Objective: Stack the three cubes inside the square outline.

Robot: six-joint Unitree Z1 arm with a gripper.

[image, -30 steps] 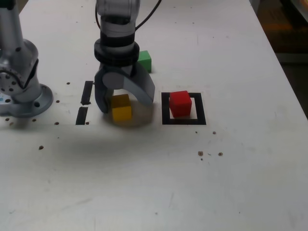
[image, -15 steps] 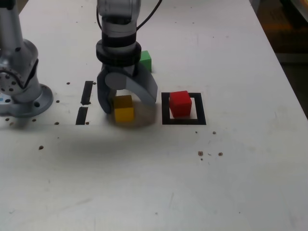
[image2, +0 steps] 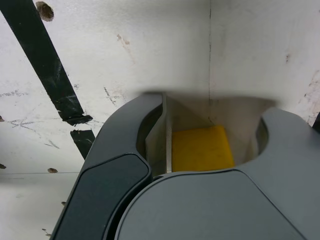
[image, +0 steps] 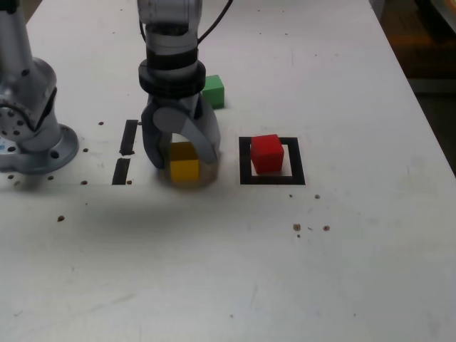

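Three cubes are sighted on the worktop (image: pixel 178 263), one of them between the jaws of my gripper (image: pixel 184 163). Clock directions refer to the exterior view, with twelve at its upper edge.

Item one, yellow cube (image: pixel 184 169): located outside the square outline (image: pixel 298 171), at nine o'clock from it. I find the gripper parted around this cube, one jaw on its nine o'clock side and one on its three o'clock side. From the wrist view, I note a visible gap between one jaw and the cube; the other jaw is right beside it, and I cannot tell whether they touch. No closed grip is observed.

Item two, red cube (image: pixel 268 154): inside the square outline, near its nine o'clock side, at about three o'clock from the yellow cube. Nothing is stacked on it. White surface shows beside it within the frame.

Item three, green cube (image: pixel 214 92): at one o'clock from the yellow cube, outside the outline, partly hidden behind the gripper.

Two black tape strips (image: pixel 121 172) lie between nine and ten o'clock from the yellow cube. Beyond them, near nine o'clock, I record a round grey base (image: pixel 60 158).
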